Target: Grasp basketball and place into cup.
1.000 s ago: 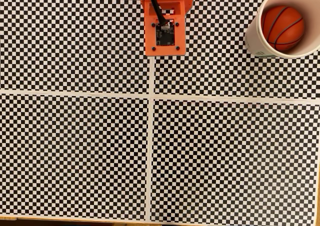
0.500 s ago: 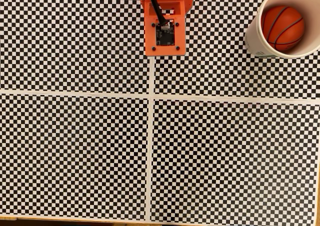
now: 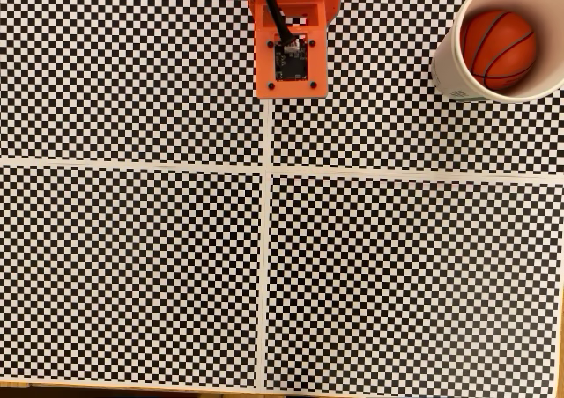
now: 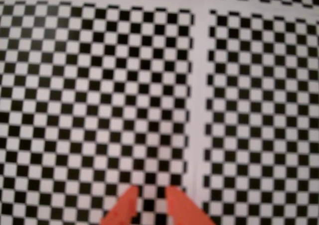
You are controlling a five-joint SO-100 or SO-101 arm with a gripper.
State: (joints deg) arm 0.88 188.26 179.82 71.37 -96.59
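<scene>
The basketball (image 3: pixel 498 47), dark orange with black seams, lies inside the cream-white cup (image 3: pixel 447 68), which stands upright at the top right of the fixed view. The arm's orange body (image 3: pixel 291 72) sits folded at the top centre, well to the left of the cup. In the wrist view my gripper (image 4: pixel 151 191) enters from the bottom edge. Its two orange fingertips (image 4: pixel 128 199) stand a narrow gap apart over the checkered mat, with nothing between them.
A black-and-white checkered mat (image 3: pixel 132 266) covers the table, split into quarters by white strips (image 3: pixel 264 239). A wooden table edge (image 3: pixel 53 386) shows along the bottom of the fixed view. The cup stands close to the right border.
</scene>
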